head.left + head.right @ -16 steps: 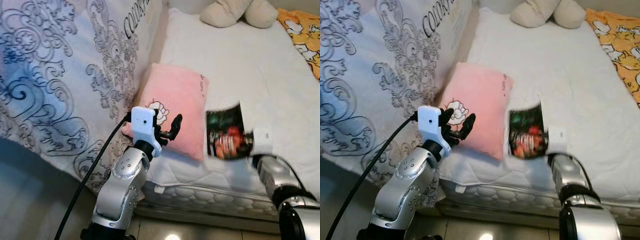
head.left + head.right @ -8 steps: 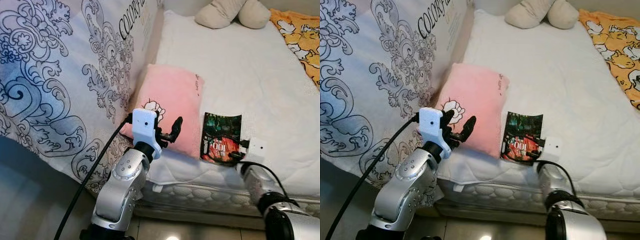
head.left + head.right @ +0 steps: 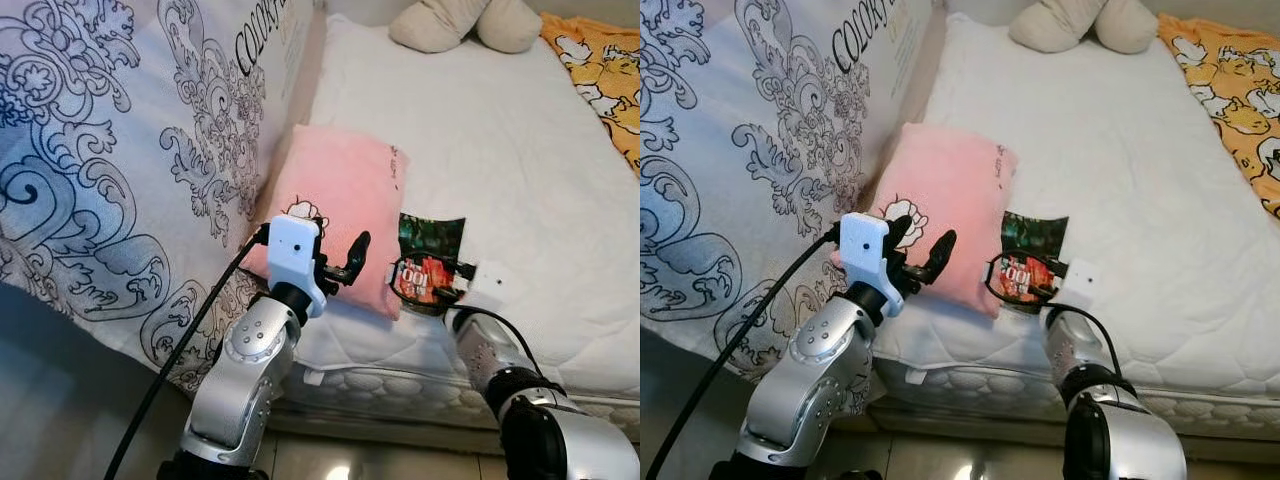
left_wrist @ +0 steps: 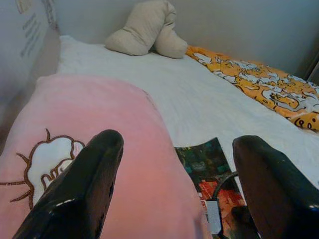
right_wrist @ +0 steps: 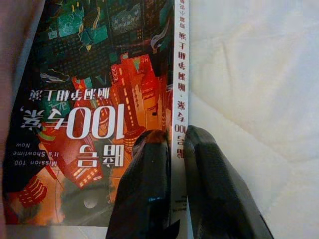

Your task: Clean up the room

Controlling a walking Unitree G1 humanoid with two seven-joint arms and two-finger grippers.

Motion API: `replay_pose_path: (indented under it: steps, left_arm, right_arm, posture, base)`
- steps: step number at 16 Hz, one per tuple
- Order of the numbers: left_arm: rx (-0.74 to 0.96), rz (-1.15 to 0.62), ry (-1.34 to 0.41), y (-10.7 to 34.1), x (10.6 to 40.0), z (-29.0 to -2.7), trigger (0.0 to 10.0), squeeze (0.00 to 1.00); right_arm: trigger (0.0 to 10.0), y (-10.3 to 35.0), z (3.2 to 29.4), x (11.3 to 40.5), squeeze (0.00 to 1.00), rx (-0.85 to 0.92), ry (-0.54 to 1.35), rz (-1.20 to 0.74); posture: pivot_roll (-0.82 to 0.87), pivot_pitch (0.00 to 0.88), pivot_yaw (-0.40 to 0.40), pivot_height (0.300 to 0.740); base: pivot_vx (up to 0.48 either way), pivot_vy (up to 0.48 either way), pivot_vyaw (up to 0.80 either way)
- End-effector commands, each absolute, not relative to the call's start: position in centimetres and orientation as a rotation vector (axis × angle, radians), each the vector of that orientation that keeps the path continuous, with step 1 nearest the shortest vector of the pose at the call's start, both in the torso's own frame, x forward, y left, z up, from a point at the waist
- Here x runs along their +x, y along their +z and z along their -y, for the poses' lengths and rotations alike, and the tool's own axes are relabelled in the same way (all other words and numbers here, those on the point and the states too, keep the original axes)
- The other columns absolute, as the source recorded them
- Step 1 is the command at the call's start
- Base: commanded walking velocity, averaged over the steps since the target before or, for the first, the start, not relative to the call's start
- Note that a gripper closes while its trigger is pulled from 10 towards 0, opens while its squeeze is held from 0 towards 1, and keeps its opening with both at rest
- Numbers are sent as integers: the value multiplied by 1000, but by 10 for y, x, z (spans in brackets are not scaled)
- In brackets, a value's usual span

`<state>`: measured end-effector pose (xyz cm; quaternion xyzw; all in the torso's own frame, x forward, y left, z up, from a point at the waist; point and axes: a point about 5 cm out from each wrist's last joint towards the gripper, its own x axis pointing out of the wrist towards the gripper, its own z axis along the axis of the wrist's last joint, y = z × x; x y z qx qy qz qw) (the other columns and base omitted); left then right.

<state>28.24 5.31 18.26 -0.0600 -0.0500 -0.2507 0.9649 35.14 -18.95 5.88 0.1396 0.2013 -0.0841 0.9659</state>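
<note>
Lying flat on the white bed [image 3: 520,140], the book [image 5: 94,89] touches the pink pillow [image 3: 345,205] — the right claw [image 5: 177,149] pinches its spine edge. Left claw [image 4: 179,174], spread wide, hovers before the pillow.

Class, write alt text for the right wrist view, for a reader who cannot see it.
The right hand has its two black fingers closed on the spine edge of a book with a dark green and red cover printed with "100". The book lies flat on a white quilted mattress.
</note>
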Motion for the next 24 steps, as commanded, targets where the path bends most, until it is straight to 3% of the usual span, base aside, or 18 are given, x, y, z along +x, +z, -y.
replay_pose_path:
  steps: [1,3,9,10,16,19,21,24]
  left_arm:
    - [-169,54,-602,179,274,-43,10000,0]
    - [-146,31,-703,176,264,-34,10000,0]
    - [-133,25,-747,176,260,-30,10000,0]
    - [-130,25,-744,176,261,-32,10000,0]
    - [-115,27,-737,176,265,-35,10000,0]
    - [-120,38,-745,178,269,-31,10000,0]
    - [-135,51,-749,181,275,-27,10000,0]
    - [-154,55,-760,180,279,-23,10000,0]
  right_arm:
    - [0,60,186,353,0,174,-135,-435]
    - [0,66,197,356,0,127,-146,-424]
    - [0,69,207,356,0,130,-171,-435]
    - [10000,64,202,354,1000,218,-164,-453]
    - [10000,66,200,356,1000,231,-150,-446]
    - [10000,69,203,357,1000,79,-110,-448]
    - [10000,83,219,362,1000,-130,-88,-416]
    - [10000,94,231,365,1000,-225,-94,-387]
  posture:
    - [358,210,-16,740]
    - [356,212,-25,740]
    - [343,216,-28,740]
    - [344,219,-20,740]
    - [340,206,-21,740]
    - [337,178,-26,740]
    - [328,116,-28,740]
    - [290,63,-29,740]
  base:
    - [0,0,0]
    - [0,0,0]
    - [0,0,0]
    - [0,0,0]
    - [0,0,0]
    - [0,0,0]
    - [0,0,0]
    - [0,0,0]
